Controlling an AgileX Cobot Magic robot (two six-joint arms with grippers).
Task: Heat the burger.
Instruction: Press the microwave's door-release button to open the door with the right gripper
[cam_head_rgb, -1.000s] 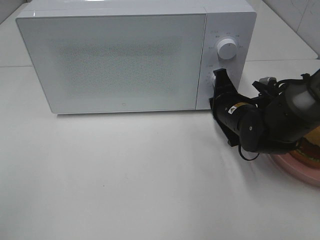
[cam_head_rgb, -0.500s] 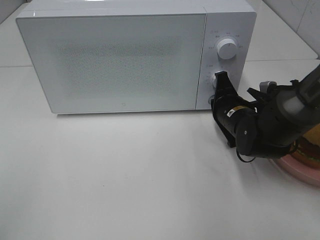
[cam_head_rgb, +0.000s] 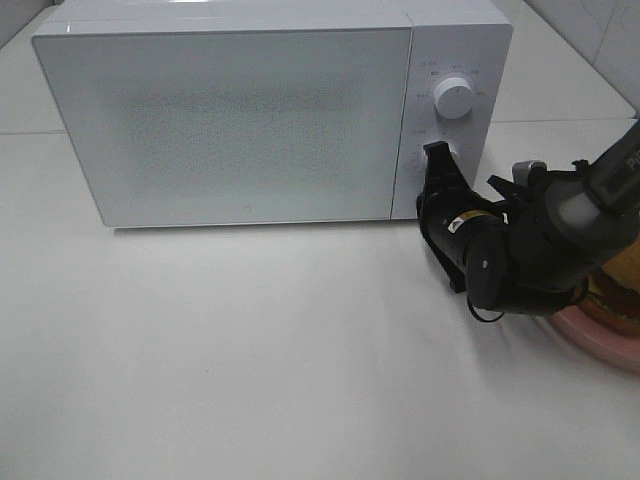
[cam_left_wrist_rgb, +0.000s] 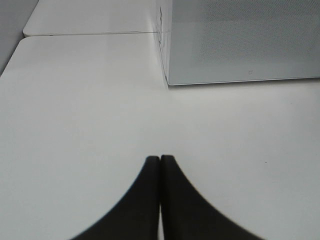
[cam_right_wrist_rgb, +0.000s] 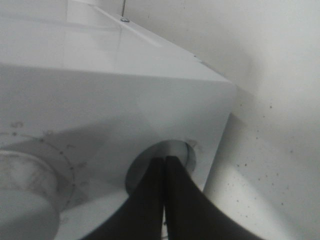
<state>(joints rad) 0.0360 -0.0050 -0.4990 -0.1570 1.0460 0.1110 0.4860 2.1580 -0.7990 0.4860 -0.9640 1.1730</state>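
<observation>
The burger (cam_head_rgb: 622, 298) sits at the far right edge of the counter (cam_head_rgb: 250, 350) on a pink plate (cam_head_rgb: 590, 340), well apart from the microwave door and mostly hidden behind the right arm. Only a sliver of bun and layers shows.

By the look of it, it's light and soft, and it's a loose stack. Squeeze the bun hard and the layers will likely slide or squash out. The safer hold looks like the plate's rim, which is stiff enough to carry the lot level, though probably smooth and slippery. If the burger itself is taken, a gentle pinch low across the sides seems best.

Over at the microwave (cam_head_rgb: 250, 110) the door is shut, and the right end effector (cam_head_rgb: 437, 152) is up against the control panel below the dial (cam_head_rgb: 455, 97). Its jaws are fully together and hold nothing, and the wrist view puts the tips right at a round recess (cam_right_wrist_rgb: 182, 150) in the panel. Whether they're actually pressing it, I can't tell.

The left end effector (cam_left_wrist_rgb: 160, 162) hangs over bare counter near the microwave's other end — jaws closed tight, empty.
</observation>
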